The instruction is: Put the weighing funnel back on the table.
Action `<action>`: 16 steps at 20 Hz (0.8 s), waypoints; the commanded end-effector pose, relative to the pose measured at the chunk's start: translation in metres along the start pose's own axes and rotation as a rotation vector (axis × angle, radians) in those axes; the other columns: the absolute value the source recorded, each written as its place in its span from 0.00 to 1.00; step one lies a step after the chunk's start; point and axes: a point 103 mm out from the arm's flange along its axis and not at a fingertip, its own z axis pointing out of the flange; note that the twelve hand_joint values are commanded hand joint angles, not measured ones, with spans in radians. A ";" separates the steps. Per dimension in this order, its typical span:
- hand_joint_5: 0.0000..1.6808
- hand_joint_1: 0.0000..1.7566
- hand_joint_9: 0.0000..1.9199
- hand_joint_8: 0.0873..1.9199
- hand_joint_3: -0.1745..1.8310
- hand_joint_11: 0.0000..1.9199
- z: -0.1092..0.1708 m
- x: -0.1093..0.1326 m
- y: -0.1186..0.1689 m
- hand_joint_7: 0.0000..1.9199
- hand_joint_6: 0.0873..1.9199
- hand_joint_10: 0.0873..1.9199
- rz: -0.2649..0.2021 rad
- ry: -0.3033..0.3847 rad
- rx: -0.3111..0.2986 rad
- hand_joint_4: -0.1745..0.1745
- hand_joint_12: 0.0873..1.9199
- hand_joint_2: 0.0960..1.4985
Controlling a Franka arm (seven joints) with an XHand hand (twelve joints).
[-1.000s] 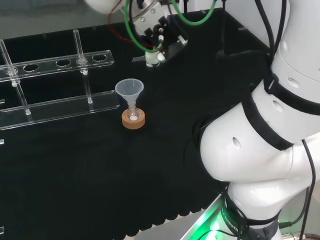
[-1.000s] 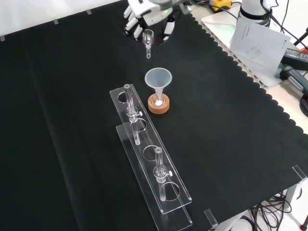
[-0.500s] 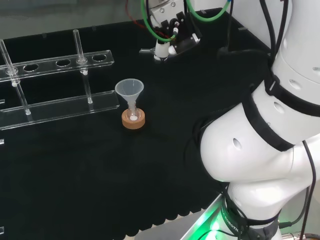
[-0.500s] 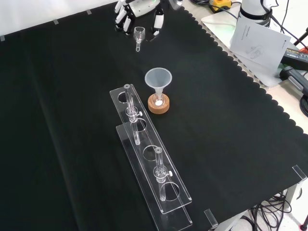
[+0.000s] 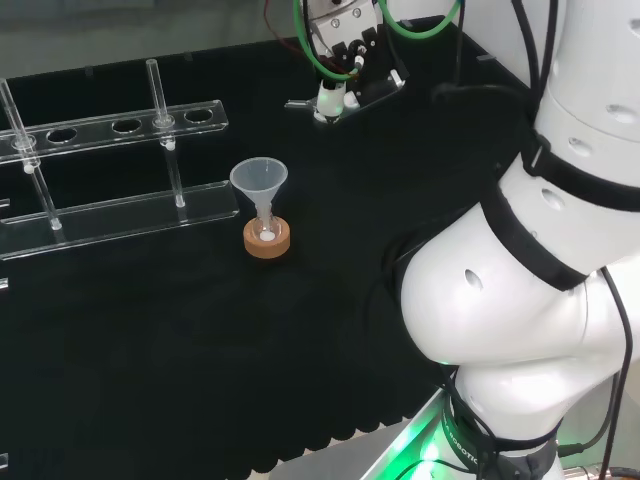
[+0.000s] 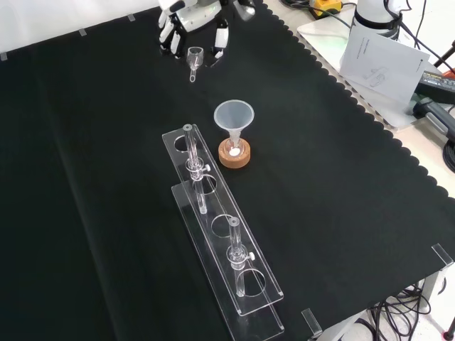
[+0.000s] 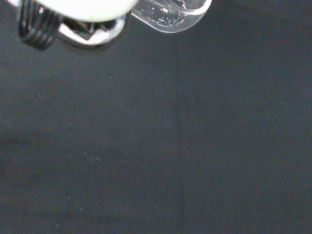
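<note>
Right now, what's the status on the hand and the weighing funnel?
Hand shut on weighing funnel. Not yet set down. Well apart from it: funnel on cork ring.

lab | clear tube rack [image 5: 110, 218] | funnel [image 6: 234, 116] on cork ring [image 6: 234, 159] | black-cloth bench [image 6: 341, 177]

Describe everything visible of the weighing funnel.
The weighing funnel is a small clear piece, glass or plastic: a round open cup with a short thin stem. The hand holds it at the cup. In the front view it is beyond the funnel, stem toward the viewer. Whether it touches the cloth, I cannot tell.
</note>
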 end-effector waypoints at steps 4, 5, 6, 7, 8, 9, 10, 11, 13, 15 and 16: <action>0.75 0.64 0.51 0.31 0.39 0.40 0.026 -0.004 0.047 0.33 0.31 0.13 -0.016 -0.010 0.033 1.00 0.53 0.41; 0.75 0.64 0.51 0.31 0.39 0.40 0.029 -0.002 0.051 0.33 0.31 0.13 -0.016 -0.011 0.041 1.00 0.53 0.41; 0.75 0.64 0.51 0.31 0.39 0.40 0.031 0.000 0.055 0.33 0.31 0.13 -0.018 -0.016 0.048 1.00 0.53 0.41; 0.75 0.64 0.51 0.31 0.39 0.40 0.034 0.000 0.060 0.33 0.31 0.13 -0.022 -0.007 0.055 1.00 0.53 0.41; 0.75 0.64 0.51 0.31 0.39 0.40 0.037 0.002 0.064 0.33 0.32 0.13 -0.029 0.000 0.060 1.00 0.53 0.41; 0.75 0.64 0.51 0.31 0.39 0.40 0.040 0.005 0.069 0.33 0.32 0.13 -0.039 -0.006 0.060 1.00 0.53 0.41; 0.75 0.64 0.51 0.31 0.39 0.40 0.042 0.010 0.074 0.33 0.32 0.13 -0.047 -0.014 0.060 1.00 0.53 0.41; 0.75 0.64 0.51 0.31 0.39 0.40 0.045 0.014 0.078 0.33 0.32 0.13 -0.054 -0.019 0.062 1.00 0.53 0.41; 0.75 0.64 0.51 0.31 0.39 0.40 0.050 0.020 0.085 0.33 0.32 0.13 -0.071 -0.025 0.071 1.00 0.53 0.41; 0.75 0.64 0.51 0.31 0.39 0.40 0.056 0.023 0.092 0.33 0.32 0.13 -0.083 -0.033 0.078 1.00 0.54 0.41; 0.75 0.64 0.51 0.31 0.39 0.40 0.059 0.026 0.096 0.33 0.32 0.13 -0.087 -0.036 0.082 1.00 0.54 0.41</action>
